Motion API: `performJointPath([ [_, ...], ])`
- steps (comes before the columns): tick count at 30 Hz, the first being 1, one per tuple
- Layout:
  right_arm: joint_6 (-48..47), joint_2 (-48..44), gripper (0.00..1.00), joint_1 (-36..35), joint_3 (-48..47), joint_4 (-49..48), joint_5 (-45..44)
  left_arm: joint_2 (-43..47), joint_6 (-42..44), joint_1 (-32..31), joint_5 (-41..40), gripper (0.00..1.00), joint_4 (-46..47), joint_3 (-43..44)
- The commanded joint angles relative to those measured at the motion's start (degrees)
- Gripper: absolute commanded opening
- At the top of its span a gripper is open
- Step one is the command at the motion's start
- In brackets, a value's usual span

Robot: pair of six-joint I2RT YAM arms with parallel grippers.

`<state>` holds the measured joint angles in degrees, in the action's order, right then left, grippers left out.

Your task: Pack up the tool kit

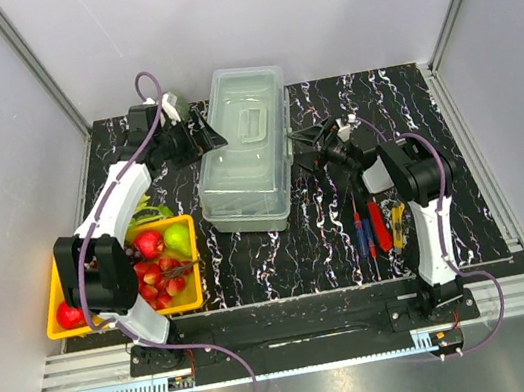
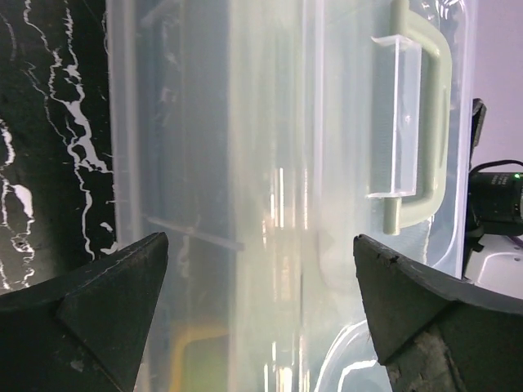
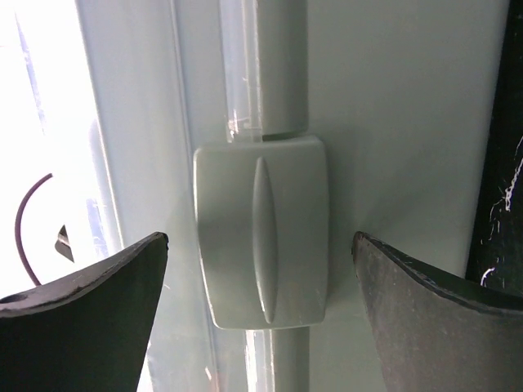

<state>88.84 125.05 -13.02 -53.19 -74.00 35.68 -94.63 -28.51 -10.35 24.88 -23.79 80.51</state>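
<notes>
A translucent pale grey-green toolbox is set near the middle of a black marbled surface, with its lid shut. The left gripper is spread wide just beside the box's left wall, toward the far end. Nothing is grasped by it, and the lid handle is seen beyond its fingers. The right gripper is likewise spread wide at the box's right side, faced toward the latch. Nothing is gripped, and whether contact is made cannot be told. Small red, blue-handled and yellow hand tools are laid on the surface beside the right arm, apart from the box.
</notes>
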Motion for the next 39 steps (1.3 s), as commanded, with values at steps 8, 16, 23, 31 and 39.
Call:
performJointPath([
  [8, -4.81, 1.25, 0.91, -4.47, -2.27, -15.65, 5.28, -3.10, -1.46, -0.64, 7.90, 0.99, 3.58, 0.53],
  [16, -4.02, -1.12, 0.74, -5.70, -3.06, -15.65, 6.15, -4.24, -1.28, -2.48, 7.99, 0.99, 3.66, 0.44],
  [23, -1.48, -1.39, 0.62, -5.97, -3.15, -15.65, 6.68, -5.04, -1.37, -2.83, 7.64, 0.99, 3.58, 0.35],
  [31, 0.02, -1.04, 0.45, -5.97, -2.27, -14.86, 5.72, -5.92, -1.02, -3.19, 4.39, 0.99, 1.47, -0.18],
  [39, -4.10, -3.23, 0.42, -5.97, -1.39, -4.70, 3.87, -6.44, 0.03, -3.36, 1.84, 0.99, 0.24, -0.97],
])
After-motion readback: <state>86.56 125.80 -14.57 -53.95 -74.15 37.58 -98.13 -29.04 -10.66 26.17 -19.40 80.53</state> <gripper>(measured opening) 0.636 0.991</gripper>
